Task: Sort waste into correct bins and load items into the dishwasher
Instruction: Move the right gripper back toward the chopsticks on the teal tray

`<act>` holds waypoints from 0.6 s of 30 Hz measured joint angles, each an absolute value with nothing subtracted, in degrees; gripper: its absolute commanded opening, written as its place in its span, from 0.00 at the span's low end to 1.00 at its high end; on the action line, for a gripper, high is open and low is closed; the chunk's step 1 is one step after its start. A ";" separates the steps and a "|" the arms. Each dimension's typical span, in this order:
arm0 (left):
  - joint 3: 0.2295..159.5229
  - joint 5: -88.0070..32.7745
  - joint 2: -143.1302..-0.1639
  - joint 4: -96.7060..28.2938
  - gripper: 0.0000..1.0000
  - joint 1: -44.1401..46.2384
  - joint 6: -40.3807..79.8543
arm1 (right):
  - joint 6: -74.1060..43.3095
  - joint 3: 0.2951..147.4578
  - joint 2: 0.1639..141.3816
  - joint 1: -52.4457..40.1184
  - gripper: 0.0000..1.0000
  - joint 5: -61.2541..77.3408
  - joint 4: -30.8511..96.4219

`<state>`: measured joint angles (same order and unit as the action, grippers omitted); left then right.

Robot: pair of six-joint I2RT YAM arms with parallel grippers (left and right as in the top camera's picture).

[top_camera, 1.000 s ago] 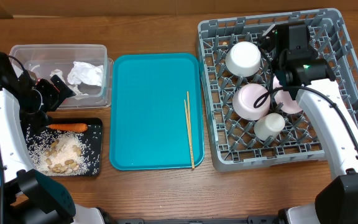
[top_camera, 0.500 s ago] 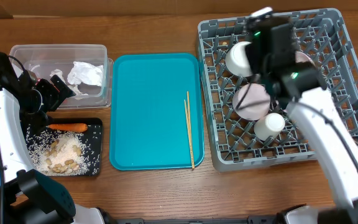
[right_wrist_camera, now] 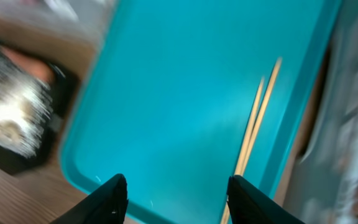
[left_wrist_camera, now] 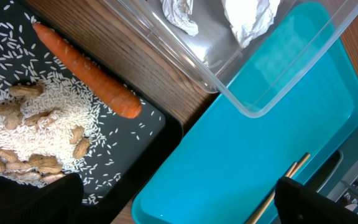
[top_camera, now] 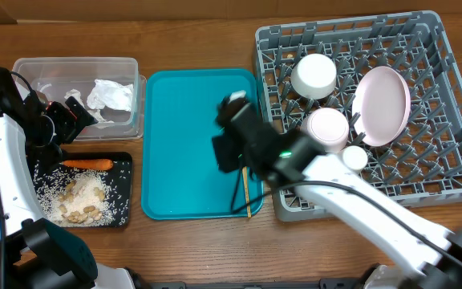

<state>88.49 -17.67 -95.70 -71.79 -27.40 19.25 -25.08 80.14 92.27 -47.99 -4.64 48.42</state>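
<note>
The chopsticks (top_camera: 248, 197) lie on the teal tray (top_camera: 183, 120), near its 3 o'clock edge. The pair lies close together, with the long axis from 12 to 6 o'clock. The right gripper (right_wrist_camera: 179, 202) hangs over them with its jaws apart and nothing between them. The left gripper (left_wrist_camera: 179, 202) is spread wide and empty above the black tray (top_camera: 124, 159). This tray holds the carrot (top_camera: 87, 164), lying from 9 to 3 o'clock, and the rice (top_camera: 83, 199). The clear tub (top_camera: 74, 63) at 12 o'clock of it holds the tissue (top_camera: 111, 95). The dish rack (top_camera: 447, 168) carries the plate (top_camera: 382, 104) on its edge, two bowls (top_camera: 314, 75) and the cup (top_camera: 354, 157). Overhead the right arm hides the upper part of the chopsticks. The blurred right wrist view shows more of their length, and the left wrist view shows that the beige scraps look like peanuts.
</note>
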 measured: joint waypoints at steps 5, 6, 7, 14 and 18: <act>88.49 -17.67 -95.70 -71.79 1.00 -27.40 19.25 | -29.47 77.65 101.32 -49.65 0.54 -5.04 48.71; 88.49 -17.67 -95.70 -71.79 1.00 -27.40 19.25 | -30.09 77.56 102.41 -49.65 0.53 -5.13 48.93; 88.49 -17.67 -95.70 -71.79 1.00 -27.40 19.25 | -30.87 77.54 103.68 -49.65 0.54 -5.28 49.41; 88.49 -17.67 -95.70 -71.79 1.00 -27.40 19.25 | -33.45 77.43 107.13 -49.65 0.45 -6.00 50.52; 88.49 -17.67 -95.70 -71.79 1.00 -27.40 19.25 | -34.59 77.43 107.94 -49.65 0.43 -6.90 50.48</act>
<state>88.49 -17.67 -95.70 -71.79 -27.40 19.25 -34.59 77.43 107.94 -49.65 -6.90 50.48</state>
